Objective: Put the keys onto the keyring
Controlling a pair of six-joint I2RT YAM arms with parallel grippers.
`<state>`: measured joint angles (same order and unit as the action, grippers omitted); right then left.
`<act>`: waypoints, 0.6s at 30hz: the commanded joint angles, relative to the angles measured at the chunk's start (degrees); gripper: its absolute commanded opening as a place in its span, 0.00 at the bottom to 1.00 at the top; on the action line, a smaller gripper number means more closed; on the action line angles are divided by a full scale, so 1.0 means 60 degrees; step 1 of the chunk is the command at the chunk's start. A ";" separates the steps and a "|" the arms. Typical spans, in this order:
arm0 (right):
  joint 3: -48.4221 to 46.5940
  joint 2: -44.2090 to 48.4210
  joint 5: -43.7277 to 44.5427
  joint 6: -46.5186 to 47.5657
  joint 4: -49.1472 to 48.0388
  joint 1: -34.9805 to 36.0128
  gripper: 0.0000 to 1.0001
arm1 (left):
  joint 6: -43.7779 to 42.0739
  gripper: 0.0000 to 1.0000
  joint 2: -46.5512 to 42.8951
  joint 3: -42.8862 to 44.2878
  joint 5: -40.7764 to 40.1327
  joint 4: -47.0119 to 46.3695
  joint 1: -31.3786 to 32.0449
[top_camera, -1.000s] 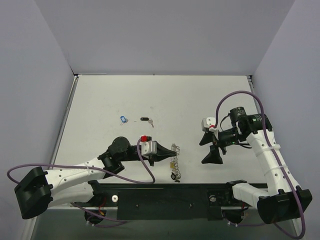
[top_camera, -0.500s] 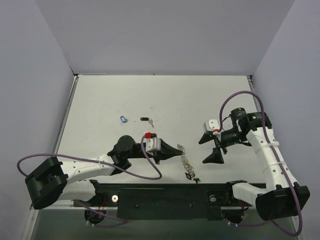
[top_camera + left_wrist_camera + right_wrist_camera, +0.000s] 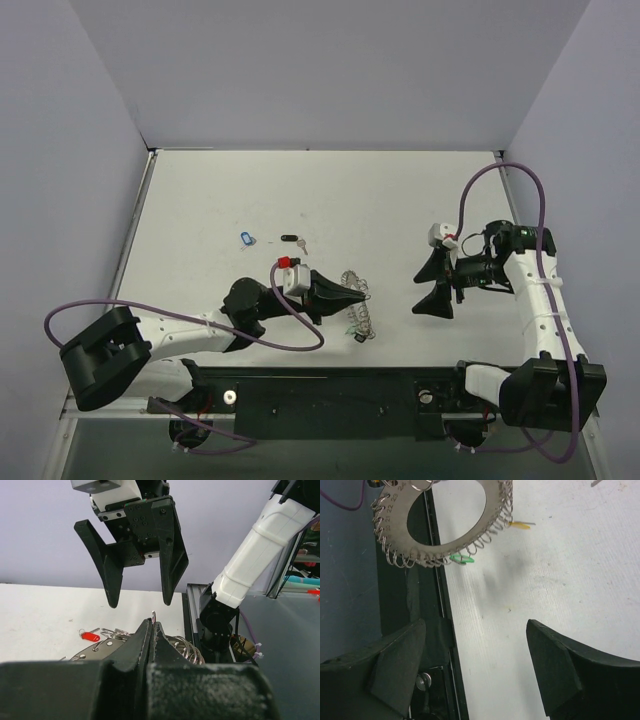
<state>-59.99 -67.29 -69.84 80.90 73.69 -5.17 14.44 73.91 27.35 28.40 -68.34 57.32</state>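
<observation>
You'll find the keyring (image 3: 357,302) at the tip of the left gripper (image 3: 362,293), above the front of the table (image 3: 400,190) (the right gripper (image 3: 433,287) sits apart to its right), with two loose keys (image 3: 247,238) side by side farther back on the left.

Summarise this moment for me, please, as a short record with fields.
left fingers: shut on the keyring, pinching its rim
right fingers: open, empty, facing the keyring
at the ring's loops: green key, yellow key
loose on the table: blue key, black key
</observation>
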 commanded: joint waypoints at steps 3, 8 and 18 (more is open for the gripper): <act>-0.0153 -0.0065 0.0286 -0.1209 0.0066 -0.0178 0.74 | 0.0347 0.00 -0.0014 -0.0281 -0.0456 -0.1353 -0.0003; -0.1455 -0.0152 0.0772 0.1821 0.2713 0.0786 0.74 | 0.0961 0.00 -0.0116 -0.0340 -0.0515 -0.1750 -0.0003; -0.3712 -0.0929 -0.0020 0.1239 0.2704 0.3585 0.31 | 0.2047 0.00 -0.0174 -0.0194 -0.1057 -0.2250 0.0041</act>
<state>-78.43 -70.06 -66.65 88.79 75.02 13.67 23.05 73.97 24.60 24.69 -71.16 57.32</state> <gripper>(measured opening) 0.390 0.020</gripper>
